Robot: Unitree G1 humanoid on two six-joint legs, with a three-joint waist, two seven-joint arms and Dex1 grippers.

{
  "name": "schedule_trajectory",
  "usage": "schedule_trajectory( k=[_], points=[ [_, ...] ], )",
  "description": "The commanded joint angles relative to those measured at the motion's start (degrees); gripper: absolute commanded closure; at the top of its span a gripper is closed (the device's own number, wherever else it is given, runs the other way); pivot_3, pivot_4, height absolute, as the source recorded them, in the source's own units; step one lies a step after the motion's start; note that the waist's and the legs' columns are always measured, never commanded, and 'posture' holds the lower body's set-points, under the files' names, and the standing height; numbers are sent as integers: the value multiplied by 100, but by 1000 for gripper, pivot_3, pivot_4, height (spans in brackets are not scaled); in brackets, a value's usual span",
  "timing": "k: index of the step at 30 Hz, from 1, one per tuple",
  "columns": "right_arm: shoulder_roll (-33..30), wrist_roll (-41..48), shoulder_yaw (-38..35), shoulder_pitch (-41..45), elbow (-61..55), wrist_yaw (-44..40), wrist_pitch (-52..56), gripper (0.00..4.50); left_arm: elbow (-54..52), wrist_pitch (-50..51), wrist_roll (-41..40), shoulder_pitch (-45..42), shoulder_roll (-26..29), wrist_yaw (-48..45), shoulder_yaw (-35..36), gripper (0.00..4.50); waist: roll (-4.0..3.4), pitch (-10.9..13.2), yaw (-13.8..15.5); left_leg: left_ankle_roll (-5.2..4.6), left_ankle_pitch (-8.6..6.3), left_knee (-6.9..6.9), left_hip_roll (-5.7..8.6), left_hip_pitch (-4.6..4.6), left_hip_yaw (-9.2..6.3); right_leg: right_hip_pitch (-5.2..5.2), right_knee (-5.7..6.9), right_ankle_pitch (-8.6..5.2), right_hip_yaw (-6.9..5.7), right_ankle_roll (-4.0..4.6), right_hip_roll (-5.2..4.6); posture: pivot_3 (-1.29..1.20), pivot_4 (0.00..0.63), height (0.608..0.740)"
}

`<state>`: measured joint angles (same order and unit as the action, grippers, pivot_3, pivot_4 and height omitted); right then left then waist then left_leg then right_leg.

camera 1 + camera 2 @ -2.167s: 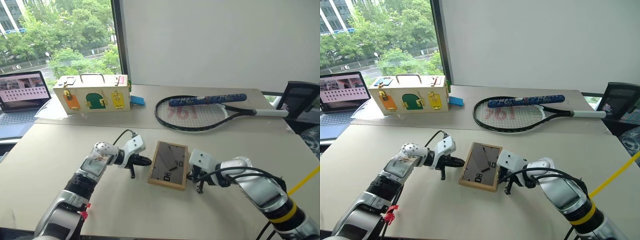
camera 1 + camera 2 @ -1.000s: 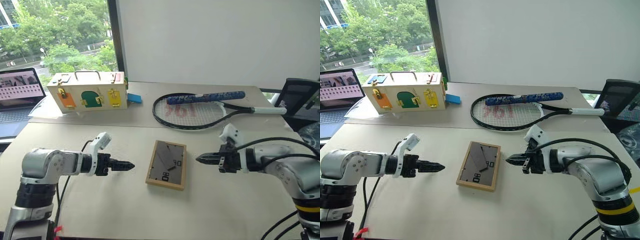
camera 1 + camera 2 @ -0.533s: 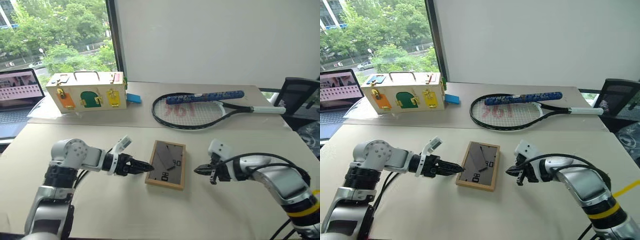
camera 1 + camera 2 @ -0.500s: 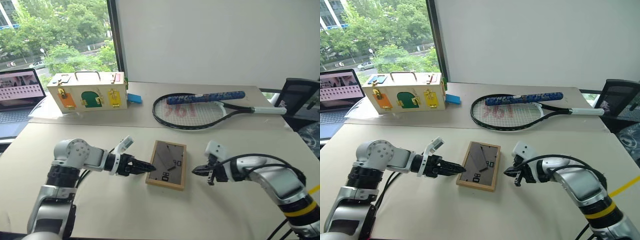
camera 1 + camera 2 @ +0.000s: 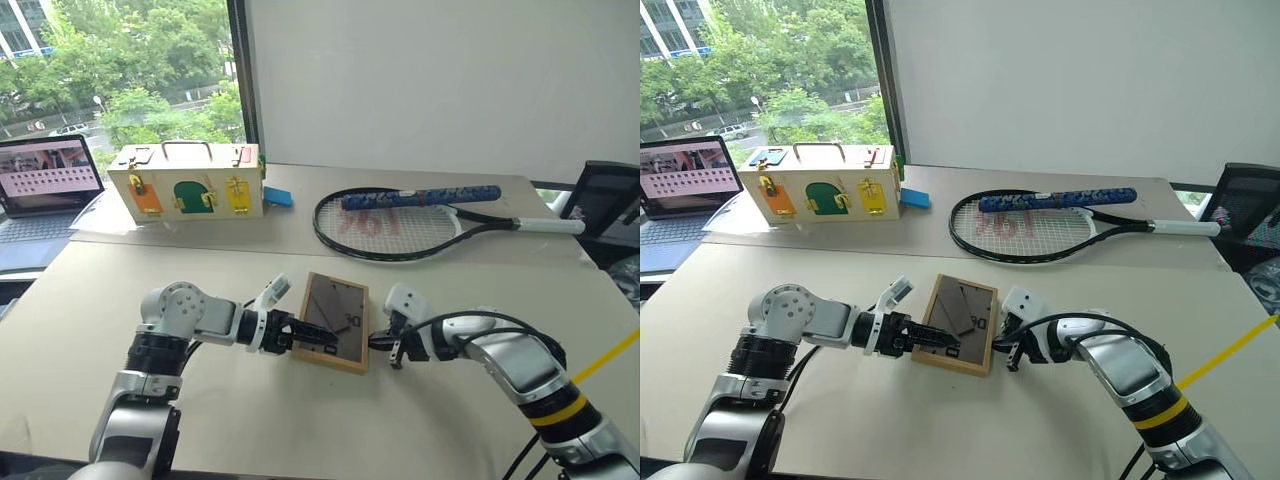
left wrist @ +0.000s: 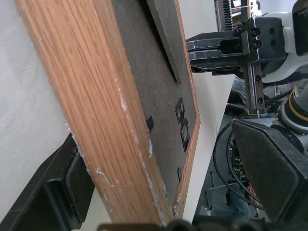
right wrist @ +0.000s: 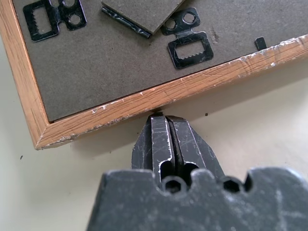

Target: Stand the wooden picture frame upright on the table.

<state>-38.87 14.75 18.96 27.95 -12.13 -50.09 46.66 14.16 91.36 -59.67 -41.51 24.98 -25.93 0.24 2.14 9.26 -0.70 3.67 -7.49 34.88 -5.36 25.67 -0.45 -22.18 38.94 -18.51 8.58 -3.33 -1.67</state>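
The wooden picture frame (image 5: 335, 335) is lying back-up near the middle of the table (image 5: 400, 430), just in front of the seam; the left gripper (image 5: 318, 338) is reaching in from the left, its open fingers straddling the frame's left edge, one above and one below; the right gripper (image 5: 376, 340) is sitting at the frame's right edge, fingertips pressed together and touching the wood; behind the seam, a tennis racket (image 5: 400, 225) is lying to the right, a latch box (image 5: 186, 184) is standing to the left; a laptop (image 5: 45, 195) is sitting further left, at the table's edge.
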Motion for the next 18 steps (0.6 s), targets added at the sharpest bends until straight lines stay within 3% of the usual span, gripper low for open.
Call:
schedule_trajectory(
  k=[1,6,8,12,15,18],
  points=[
    [-23,-39,-77,-12,-62,-51,-138,4500,-76,76,192,166,67,33,83,1028,0,0,-12,0,0,0,0,0,0,-1,0,0,0,0,0,0,150,720],
    [-59,-75,-120,5,-31,-44,-180,4500,-376,41,330,319,131,-247,104,2783,0,0,-29,2,1,-9,0,0,-1,-4,0,0,-1,1,1,0,150,720],
    [-79,-92,-136,15,-29,-54,-194,4500,-410,73,335,335,95,-340,146,3216,0,0,-30,3,2,-7,0,0,-2,-3,0,0,-1,1,1,0,150,720],
    [-191,-3,-401,64,-97,-97,-191,4500,-690,-247,267,435,-146,-453,388,3320,0,0,-29,5,3,-6,0,0,-2,-3,0,0,-1,1,0,0,150,720],
    [-389,428,-1062,185,-203,-272,-14,4500,-1269,-1058,500,655,-169,-682,274,3320,1,2,1,5,3,-4,1,10,-2,-7,-1,0,-2,1,0,0,150,720],
    [-601,1475,-2164,532,-260,-681,554,4500,-1383,-1624,460,731,-380,-820,631,3320,-4,8,14,10,6,-2,8,16,-3,-8,-2,2,-3,-2,-8,0,150,720]
  ],
)
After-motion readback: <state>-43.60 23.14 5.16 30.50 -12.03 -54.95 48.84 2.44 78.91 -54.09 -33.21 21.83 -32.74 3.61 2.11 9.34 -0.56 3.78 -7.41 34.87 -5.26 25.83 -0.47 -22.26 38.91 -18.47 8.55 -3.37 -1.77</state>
